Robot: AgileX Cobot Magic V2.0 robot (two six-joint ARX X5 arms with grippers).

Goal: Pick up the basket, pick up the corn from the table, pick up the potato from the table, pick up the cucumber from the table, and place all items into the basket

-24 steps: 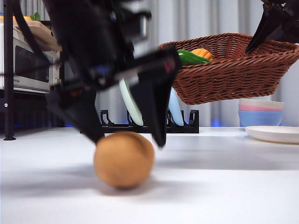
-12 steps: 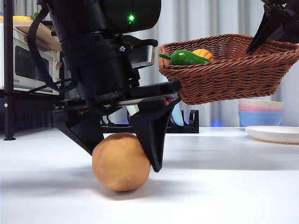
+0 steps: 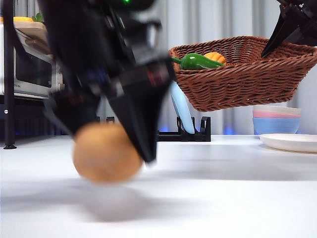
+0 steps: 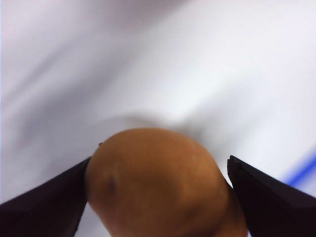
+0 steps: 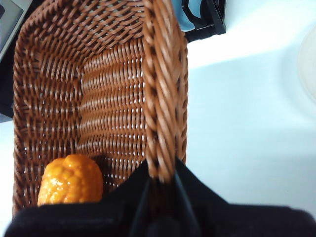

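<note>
While the left gripper (image 4: pixel 158 197) has its fingers (image 4: pixel 44 202) clamped on either flank of the potato (image 3: pixel 106 152), just clear of the worktop (image 3: pixel 223 198), the lift should rise straight, since a smooth rounded body pinched at its widest part could squirt free. Held aloft, the basket (image 3: pixel 242 74) hangs by its rim, pinched between the right gripper (image 5: pixel 160 185) fingers, with the corn (image 5: pixel 70 178) and the cucumber (image 3: pixel 198 61) inside. Carry the potato well over that rim before letting go.
</note>
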